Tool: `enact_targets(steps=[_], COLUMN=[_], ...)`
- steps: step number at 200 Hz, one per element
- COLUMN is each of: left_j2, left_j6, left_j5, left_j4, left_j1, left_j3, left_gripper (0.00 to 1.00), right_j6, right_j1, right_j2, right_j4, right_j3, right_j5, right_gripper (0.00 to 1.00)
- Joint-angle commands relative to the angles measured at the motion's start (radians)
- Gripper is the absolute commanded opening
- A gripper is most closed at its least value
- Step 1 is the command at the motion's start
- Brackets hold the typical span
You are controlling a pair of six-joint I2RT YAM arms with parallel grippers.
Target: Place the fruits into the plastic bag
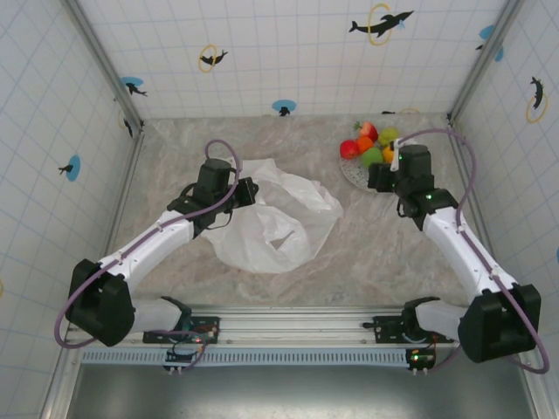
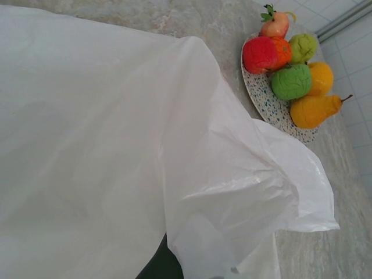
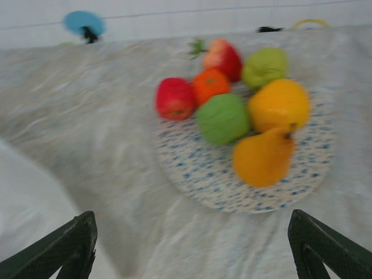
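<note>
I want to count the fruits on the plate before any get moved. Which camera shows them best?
Left wrist: all seven fruits are sharp and separate on the plate, so they count easily. The right wrist view shows them larger from above, but blurred. The top external view shows them small and bunched together.

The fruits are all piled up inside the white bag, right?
Not quite. The fruits are all piled up on the speckled plate, not inside the white bag. The right wrist view shows them sitting on the plate.
</note>
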Motion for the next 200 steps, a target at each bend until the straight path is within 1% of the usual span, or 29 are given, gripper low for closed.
enact_targets(steps=[1, 26, 100, 146, 200], left_j2=[0.012, 0.011, 0.009, 0.003, 0.0], left_j6=[-0.015, -0.019, -0.033, -0.039, -0.041], left_j5=[0.022, 0.026, 0.04, 0.042, 0.044], left_j4=[0.005, 0.005, 0.005, 0.005, 0.0], left_j1=[0.01, 0.01, 0.011, 0.01, 0.01], left_j3=[0.007, 0.009, 0.012, 0.008, 0.008], left_gripper=[0.0, 0.0, 0.0, 0.0, 0.0], right_j6=[0.011, 0.001, -0.044, -0.064, -0.089], right_j1=[-0.066, -0.121, -0.158, -0.175, -0.186], right_j2=[0.06, 0.159, 0.432, 0.543, 0.644], right_j4=[0.114, 0.16, 0.171, 0.171, 0.17], right_j3=[-0.029, -0.013, 0.094, 0.162, 0.235], right_j5=[0.06, 0.026, -0.023, -0.052, -0.086], right_gripper=[0.89, 0.91, 0.94, 0.95, 0.92])
